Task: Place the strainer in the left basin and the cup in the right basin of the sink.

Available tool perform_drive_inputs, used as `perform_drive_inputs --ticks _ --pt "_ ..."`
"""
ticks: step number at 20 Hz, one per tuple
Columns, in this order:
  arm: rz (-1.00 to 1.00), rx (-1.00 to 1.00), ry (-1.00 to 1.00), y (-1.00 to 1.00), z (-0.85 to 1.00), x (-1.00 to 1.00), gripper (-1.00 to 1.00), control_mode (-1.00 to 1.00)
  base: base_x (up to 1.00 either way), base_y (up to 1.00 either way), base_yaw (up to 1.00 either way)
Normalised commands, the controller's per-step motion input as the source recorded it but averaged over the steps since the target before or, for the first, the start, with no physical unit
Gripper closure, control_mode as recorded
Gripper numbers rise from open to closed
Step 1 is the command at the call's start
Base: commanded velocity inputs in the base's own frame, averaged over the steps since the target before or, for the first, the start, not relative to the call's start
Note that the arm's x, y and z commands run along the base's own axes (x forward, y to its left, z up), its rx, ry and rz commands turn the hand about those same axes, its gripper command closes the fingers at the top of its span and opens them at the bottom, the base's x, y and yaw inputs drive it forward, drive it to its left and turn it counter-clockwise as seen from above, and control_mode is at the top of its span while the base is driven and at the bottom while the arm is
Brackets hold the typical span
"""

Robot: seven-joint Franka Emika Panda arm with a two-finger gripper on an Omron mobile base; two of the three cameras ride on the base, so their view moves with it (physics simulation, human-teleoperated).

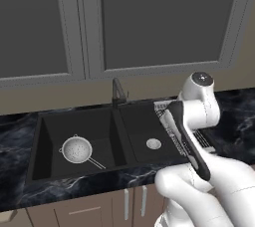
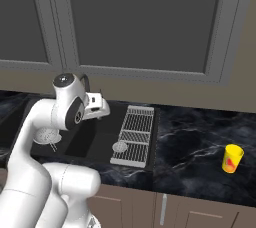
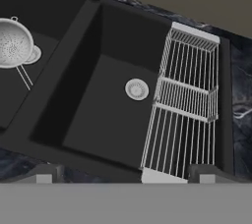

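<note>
Left base view has the strainer (image 1: pixel 76 150) lying in the left basin (image 1: pixel 99 126), right base view puts the cup (image 2: pixel 232 158) on the counter (image 2: pixel 195 142) at 3 o'clock of the rack (image 2: pixel 134 135), and hand view shows the gripper (image 3: pixel 126 178) fingertips spread wide, holding nothing, above the right basin (image 3: pixel 106 115).

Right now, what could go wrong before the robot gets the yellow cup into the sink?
The cup stands far right on the counter, well away from the jaws hanging open over the right basin, so a long reach might tip it. The drying rack lies between them and could get bumped. Swinging back, the arm might knock the strainer in the left basin.
</note>
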Motion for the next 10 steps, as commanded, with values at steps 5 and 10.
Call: perform_drive_inputs --ticks 5,10 --pt "-0.04 0.00 0.00 -0.34 0.28 -0.15 -1.00 -1.00 0.00 0.00 0.00" --pt "-0.04 0.00 0.00 -0.46 0.04 -0.17 -1.00 -1.00 0.00 0.00 0.00"
